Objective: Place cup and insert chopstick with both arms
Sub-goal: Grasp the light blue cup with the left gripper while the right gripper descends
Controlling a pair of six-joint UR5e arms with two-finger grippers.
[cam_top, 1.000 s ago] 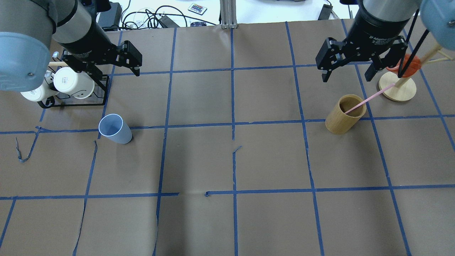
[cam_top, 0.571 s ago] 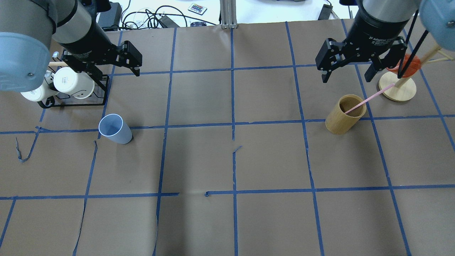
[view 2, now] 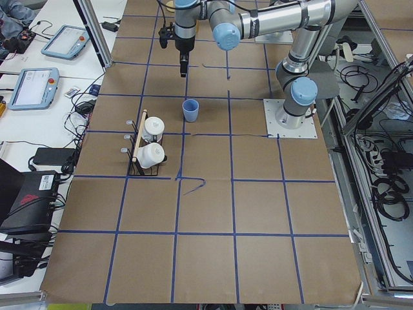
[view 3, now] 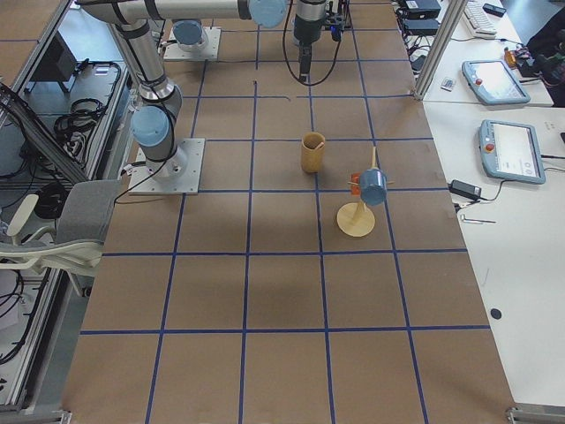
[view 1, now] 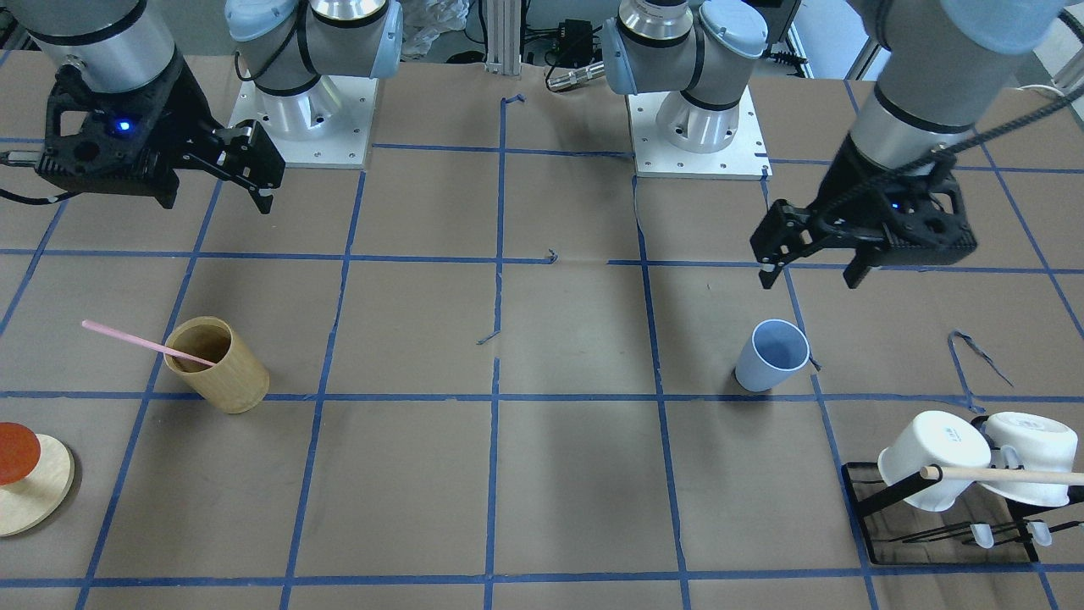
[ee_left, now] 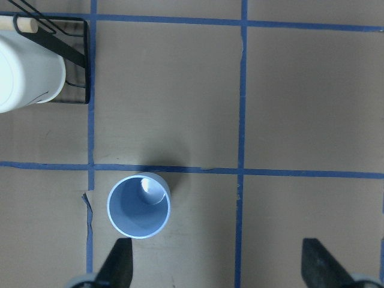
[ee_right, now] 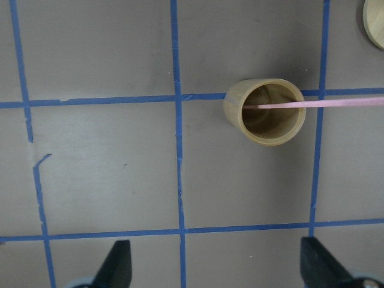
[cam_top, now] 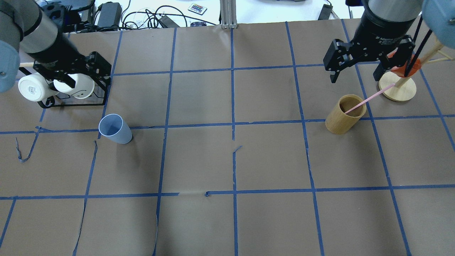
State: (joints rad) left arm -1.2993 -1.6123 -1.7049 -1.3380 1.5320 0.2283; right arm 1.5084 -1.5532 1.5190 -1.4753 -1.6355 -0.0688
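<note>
The light-blue cup [cam_top: 115,129] stands upright and empty on the brown paper, near the mug rack; it also shows in the front view [view 1: 771,356] and the left wrist view [ee_left: 139,206]. My left gripper [cam_top: 87,80] is open and empty, high above the table near the cup [view 1: 809,275]. The pale-pink chopstick [cam_top: 369,96] leans in the tan wooden holder [cam_top: 337,122], its top end pointing towards the round stand. My right gripper [cam_top: 355,77] is open and empty above the table just behind the holder [ee_right: 264,129].
A black rack [cam_top: 76,103] with two white mugs [view 1: 931,457] on a wooden dowel stands at the left side. A wooden stand with a round base [cam_top: 398,90] and an orange piece [cam_top: 403,67] stands right of the holder. Blue tape lines grid the table.
My left arm has swung left, so its gripper now hangs near the cup. My right gripper has shifted slightly right. The cup, holder and chopstick have not moved.
</note>
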